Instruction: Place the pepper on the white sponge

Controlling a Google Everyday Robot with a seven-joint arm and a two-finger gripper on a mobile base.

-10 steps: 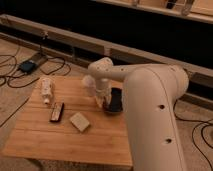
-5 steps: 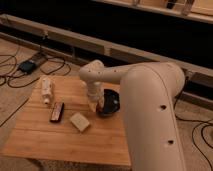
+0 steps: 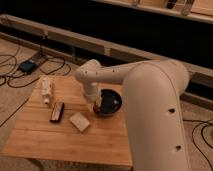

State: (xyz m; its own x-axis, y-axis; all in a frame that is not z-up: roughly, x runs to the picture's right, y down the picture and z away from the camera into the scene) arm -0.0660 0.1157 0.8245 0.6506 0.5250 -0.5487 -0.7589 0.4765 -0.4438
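Leftward is where the arm [image 3: 117, 74] has swung over the past second: its wrist has drifted off the bowl [image 3: 118, 98] toward the left. Nothing on the table has shifted.

Now the gripper hangs at the bowl's 9 o'clock rim, pointing down, well above the wood. It is clenched, and a small dark red bit, the pepper [image 3: 95, 108], shows at its tip, seemingly pinched between the fingers. Whether the pepper touches the rim cannot be told.

From the gripper, the sponge [image 3: 79, 121] lies near, at about 7 o'clock, flat on the table and apart from both gripper and pepper. Its top is bare. The remote [image 3: 57, 112] lies at the sponge's 10 o'clock, just beside it without touching, its long side running from 12 to 6. The bottle [image 3: 46, 90] lies on its side at the remote's 11 o'clock, near the table's far left edge.

Past the table's middle, at roughly 2 o'clock, sits the bowl, dark and round. The arm reaches in from 3 o'clock, its large pale body filling the right side and hiding the table's right edge.
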